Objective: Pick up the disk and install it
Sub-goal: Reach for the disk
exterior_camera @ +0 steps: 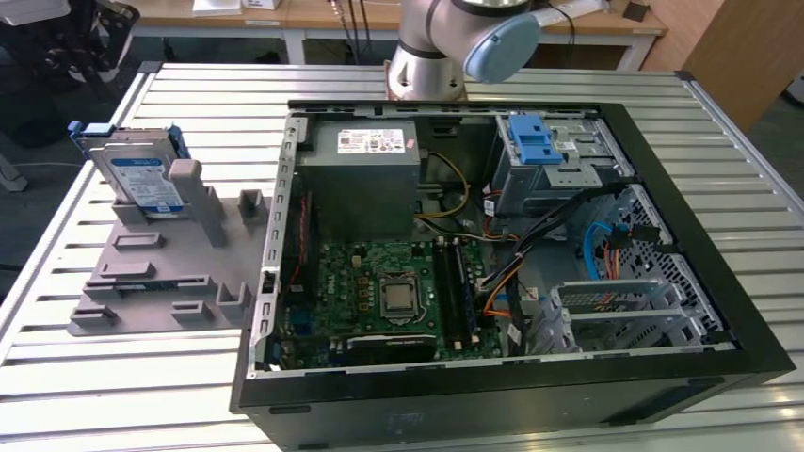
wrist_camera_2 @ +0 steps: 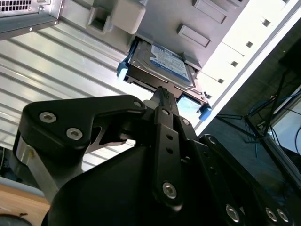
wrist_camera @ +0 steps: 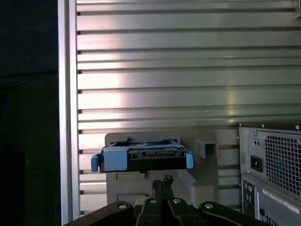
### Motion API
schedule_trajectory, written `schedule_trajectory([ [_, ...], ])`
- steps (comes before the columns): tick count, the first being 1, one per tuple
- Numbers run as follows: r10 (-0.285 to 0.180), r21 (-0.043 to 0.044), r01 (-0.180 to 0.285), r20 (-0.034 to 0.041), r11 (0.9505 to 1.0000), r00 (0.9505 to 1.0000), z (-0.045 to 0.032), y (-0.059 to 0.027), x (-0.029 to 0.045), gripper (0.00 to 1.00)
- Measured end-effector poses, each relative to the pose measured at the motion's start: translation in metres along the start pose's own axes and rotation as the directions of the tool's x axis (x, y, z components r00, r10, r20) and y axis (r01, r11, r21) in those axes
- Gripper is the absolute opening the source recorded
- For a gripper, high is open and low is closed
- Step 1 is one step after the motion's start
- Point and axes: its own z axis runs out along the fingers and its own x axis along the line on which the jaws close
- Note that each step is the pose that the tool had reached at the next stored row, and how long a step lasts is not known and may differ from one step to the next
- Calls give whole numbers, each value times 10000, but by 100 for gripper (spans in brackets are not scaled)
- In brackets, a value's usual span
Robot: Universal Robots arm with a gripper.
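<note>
- Disk [exterior_camera: 136,177] stands on edge in the grey holder [exterior_camera: 164,282], label facing out and blue bracket framing its edges. We place it at the exterior view's left, beside the open computer case [exterior_camera: 503,391] but not touching it.
- The grey holder lies flat on the slatted metal counter [exterior_camera: 113,386]. It has several slots and pegs, and we see the disk in the far one.
- The case lies on its side. Inside we note the green motherboard [exterior_camera: 390,282], a grey power supply box [exterior_camera: 364,174] with a white sticker, a metal drive cage [exterior_camera: 559,165] bearing a blue latch [exterior_camera: 534,146], and loose cables [exterior_camera: 603,245].
- The tool [wrist_camera: 164,180] is closed, fingers together with nothing between them. In both wrist views it points toward the disk.
- Arm base [exterior_camera: 427,56] stands on the counter behind the case.
</note>
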Motion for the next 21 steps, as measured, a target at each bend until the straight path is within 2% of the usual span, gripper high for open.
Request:
schedule_trajectory([
  [6,-197,-4,197,-17,9998,9998,7,-5,99,11],
  [7,-243,-5,243,-21,9997,9997,10,-7,138,11],
  [21,-419,-8,419,-56,9991,9991,21,-21,459,11],
])
